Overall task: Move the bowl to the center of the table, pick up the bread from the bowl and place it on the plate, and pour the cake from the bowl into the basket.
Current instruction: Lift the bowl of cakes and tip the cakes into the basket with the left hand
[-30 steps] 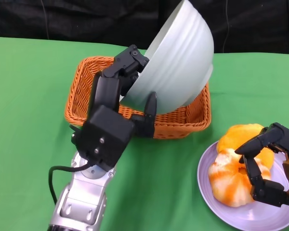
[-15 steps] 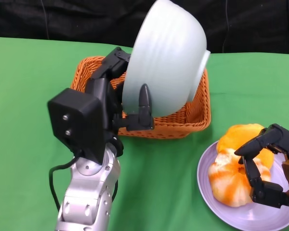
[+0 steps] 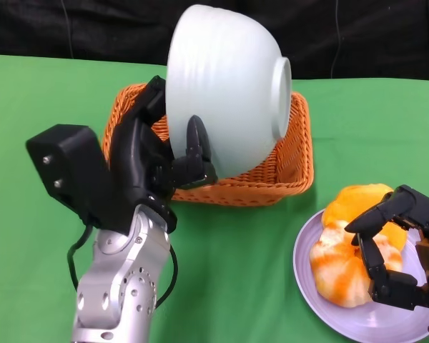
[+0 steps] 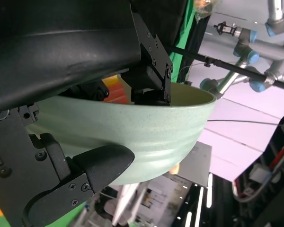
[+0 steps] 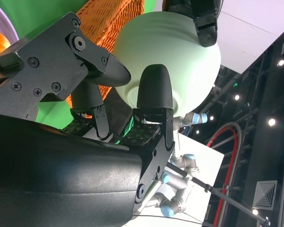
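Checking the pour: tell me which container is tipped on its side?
The pale green bowl, held by the left hand over the orange basket; basket and plate sit flat.

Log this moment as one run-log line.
step: pouring | left hand: holds bowl tipped over basket | right hand: over bread on plate

Fills the lower left: right hand [image 5: 85, 94], black fingers [image 5: 154, 90] apart. Centre frame: pale green bowl [image 5: 180, 61]. Top: orange basket [image 5: 109, 19]. Upper left: green table [image 5: 28, 14].
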{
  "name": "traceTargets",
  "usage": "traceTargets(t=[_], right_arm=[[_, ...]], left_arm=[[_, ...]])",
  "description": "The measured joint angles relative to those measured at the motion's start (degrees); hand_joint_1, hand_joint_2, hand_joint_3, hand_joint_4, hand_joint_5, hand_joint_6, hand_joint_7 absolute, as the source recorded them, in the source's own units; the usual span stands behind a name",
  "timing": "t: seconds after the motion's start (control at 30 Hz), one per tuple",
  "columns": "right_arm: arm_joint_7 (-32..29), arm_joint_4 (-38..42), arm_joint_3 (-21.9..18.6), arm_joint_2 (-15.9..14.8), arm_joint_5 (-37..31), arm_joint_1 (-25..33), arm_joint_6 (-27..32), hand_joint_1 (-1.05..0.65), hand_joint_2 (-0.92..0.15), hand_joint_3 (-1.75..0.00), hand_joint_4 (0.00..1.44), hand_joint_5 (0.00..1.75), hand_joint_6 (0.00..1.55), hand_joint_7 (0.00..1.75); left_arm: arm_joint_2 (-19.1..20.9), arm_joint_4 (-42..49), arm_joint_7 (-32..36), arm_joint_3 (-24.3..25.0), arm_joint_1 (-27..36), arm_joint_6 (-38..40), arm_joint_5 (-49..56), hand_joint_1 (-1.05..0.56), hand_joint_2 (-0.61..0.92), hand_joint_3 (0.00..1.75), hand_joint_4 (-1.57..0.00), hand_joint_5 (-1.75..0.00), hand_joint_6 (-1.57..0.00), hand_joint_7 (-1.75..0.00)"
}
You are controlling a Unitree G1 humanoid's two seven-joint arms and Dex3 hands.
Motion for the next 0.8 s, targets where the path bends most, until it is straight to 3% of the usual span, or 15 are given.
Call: traceTargets(t=[0.43,0.8], right_arm=[[0.65,0.0,0.1,0.0,0.35,0.22,0.16,-0.12,-0.43,-1.14,0.72,1.49,0.72,1.23],[1.03,0.0,0.15,-0.01,1.09,0.24,0.13,-0.11,-0.43,-1.14,0.73,1.49,0.72,1.23]], left_arm=[[-2.95,0.02,1.7,4.87,-2.78,3.82,-13.48,-0.24,0.26,1.72,-1.12,-1.75,-0.92,-1.75],[-3.0,0.42,5.38,6.01,-2.89,4.83,-20.3,-0.29,0.29,1.68,-1.14,-1.75,-0.88,-1.75]])
